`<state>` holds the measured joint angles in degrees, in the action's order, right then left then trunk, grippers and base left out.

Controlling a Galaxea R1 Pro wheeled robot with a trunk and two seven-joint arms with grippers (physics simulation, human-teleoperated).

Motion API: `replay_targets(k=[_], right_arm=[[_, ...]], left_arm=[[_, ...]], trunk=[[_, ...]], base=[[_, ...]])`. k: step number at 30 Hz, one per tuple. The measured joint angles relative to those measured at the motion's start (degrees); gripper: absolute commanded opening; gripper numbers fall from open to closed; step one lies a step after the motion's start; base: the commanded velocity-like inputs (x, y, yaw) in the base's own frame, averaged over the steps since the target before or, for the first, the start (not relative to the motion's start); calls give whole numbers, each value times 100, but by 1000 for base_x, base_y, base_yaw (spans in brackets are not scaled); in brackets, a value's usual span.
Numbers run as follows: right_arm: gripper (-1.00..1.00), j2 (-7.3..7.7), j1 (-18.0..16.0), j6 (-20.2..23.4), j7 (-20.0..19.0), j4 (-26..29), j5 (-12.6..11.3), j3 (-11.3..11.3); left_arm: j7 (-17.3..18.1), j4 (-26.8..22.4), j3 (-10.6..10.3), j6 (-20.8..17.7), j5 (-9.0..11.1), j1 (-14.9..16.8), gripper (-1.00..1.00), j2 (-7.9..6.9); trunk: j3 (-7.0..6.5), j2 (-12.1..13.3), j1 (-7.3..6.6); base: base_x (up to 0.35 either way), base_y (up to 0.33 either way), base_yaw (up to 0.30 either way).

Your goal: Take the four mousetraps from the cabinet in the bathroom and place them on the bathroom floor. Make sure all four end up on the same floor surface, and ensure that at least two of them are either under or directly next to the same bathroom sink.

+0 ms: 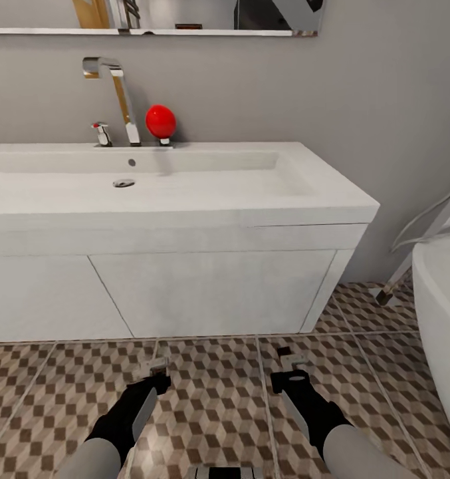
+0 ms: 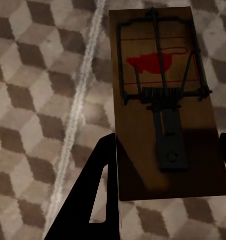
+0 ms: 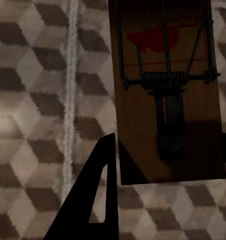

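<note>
Head view: both arms low before sink [image 1: 185,193] | left gripper [image 2: 168,160] clamps mousetrap [image 2: 163,95], right gripper [image 3: 168,160] clamps second mousetrap [image 3: 165,90] | risk: dropping from height onto floor [image 1: 211,399] could bounce them away from sink.

cube-patterned tiled floor [image 1: 211,406]; bathtub [image 1: 444,319] stands on it

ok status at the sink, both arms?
Left gripper shut on mousetrap. Right gripper shut on second mousetrap. Both low over bathroom floor, facing sink. Nothing in the way.
</note>
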<state>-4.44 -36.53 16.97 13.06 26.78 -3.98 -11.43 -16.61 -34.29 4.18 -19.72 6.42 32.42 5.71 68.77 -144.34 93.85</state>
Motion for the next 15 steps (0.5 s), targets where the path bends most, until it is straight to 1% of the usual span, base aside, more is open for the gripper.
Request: replay_targets(k=[6, 15], right_arm=[[-100, 0, -209, -88, 3, -249, -36, 0], [-100, 1, -231, -178, -4, -336, -52, 7]], left_arm=[[7, 4, 16, 0, 0, 0, -100, -4], [20, -15, 30, 1, 8, 0, -100, -4]], trunk=[[133, -8, 15], [333, -20, 39]], base=[[0, 0, 0], [0, 0, 0]])
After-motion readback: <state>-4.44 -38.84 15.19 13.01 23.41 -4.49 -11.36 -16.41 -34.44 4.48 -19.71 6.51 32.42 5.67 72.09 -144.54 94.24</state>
